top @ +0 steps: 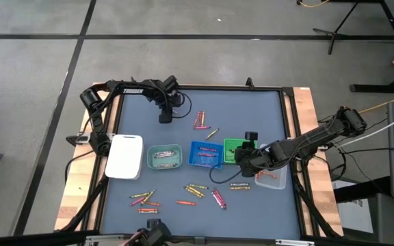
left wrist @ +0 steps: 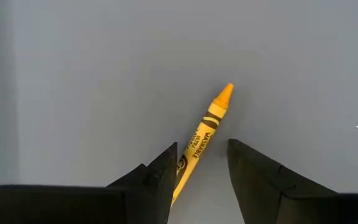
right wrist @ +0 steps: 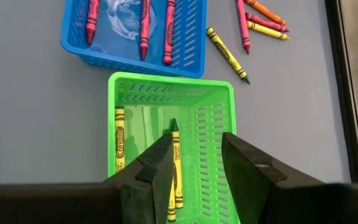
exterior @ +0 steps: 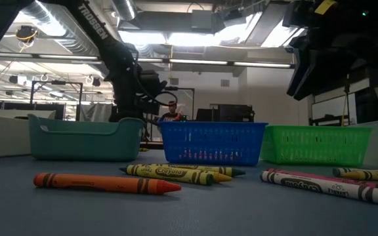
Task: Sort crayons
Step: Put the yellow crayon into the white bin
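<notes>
My left gripper [top: 164,117] is open at the table's far left. Its fingers stand on either side of a yellow-orange crayon [left wrist: 207,127], which runs along them close to one finger [left wrist: 164,171]. My right gripper [top: 243,161] is open over the green tray [right wrist: 213,118]. That tray holds a yellow crayon [right wrist: 119,134] and a green crayon [right wrist: 174,152] that shows between the fingers. The blue tray [right wrist: 191,37] holds red and pink crayons. Loose crayons lie near the front [top: 195,190] and at the far middle [top: 200,121]. My left gripper has the yellow-orange crayon's rear half [left wrist: 188,158] between its open fingers, lying along them. I cannot tell whether the nearer finger touches it. My right gripper touches nothing.
A row of trays crosses the table's middle: white [top: 124,156], teal [top: 164,157], blue [top: 206,153], green [top: 232,145] and clear [top: 271,179]. In the low view an orange crayon [exterior: 104,183] and others [exterior: 176,173] lie in front of the trays. A raised frame rims the table.
</notes>
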Motion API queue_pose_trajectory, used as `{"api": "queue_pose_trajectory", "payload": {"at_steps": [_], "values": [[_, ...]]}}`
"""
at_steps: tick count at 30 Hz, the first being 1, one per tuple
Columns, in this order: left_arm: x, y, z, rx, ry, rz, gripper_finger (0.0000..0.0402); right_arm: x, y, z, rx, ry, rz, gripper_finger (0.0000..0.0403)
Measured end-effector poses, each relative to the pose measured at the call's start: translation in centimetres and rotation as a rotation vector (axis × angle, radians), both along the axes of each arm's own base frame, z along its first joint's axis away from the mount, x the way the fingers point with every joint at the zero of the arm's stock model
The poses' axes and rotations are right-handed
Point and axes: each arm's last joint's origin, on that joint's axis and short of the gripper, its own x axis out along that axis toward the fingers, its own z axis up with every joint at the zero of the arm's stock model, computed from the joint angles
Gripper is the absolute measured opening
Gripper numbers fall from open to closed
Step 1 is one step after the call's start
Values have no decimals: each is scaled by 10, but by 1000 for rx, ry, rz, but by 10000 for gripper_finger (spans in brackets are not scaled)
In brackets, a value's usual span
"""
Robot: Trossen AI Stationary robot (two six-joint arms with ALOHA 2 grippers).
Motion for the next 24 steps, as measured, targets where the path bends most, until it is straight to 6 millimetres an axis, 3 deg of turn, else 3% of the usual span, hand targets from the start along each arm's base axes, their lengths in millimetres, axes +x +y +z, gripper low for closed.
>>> {"api": "queue_pose_trajectory", "payload": {"at_steps": [5,17,24], "values": [[0,0,0,-4,0,11,116,0,0,0,0,-1,-1,136],[0,0,-1,-14,-3,46,16,0,0,0,0,0,0,136],[1,-1,-1,-18,-4,77,5,0,0,0,0,0,0,136]]}}
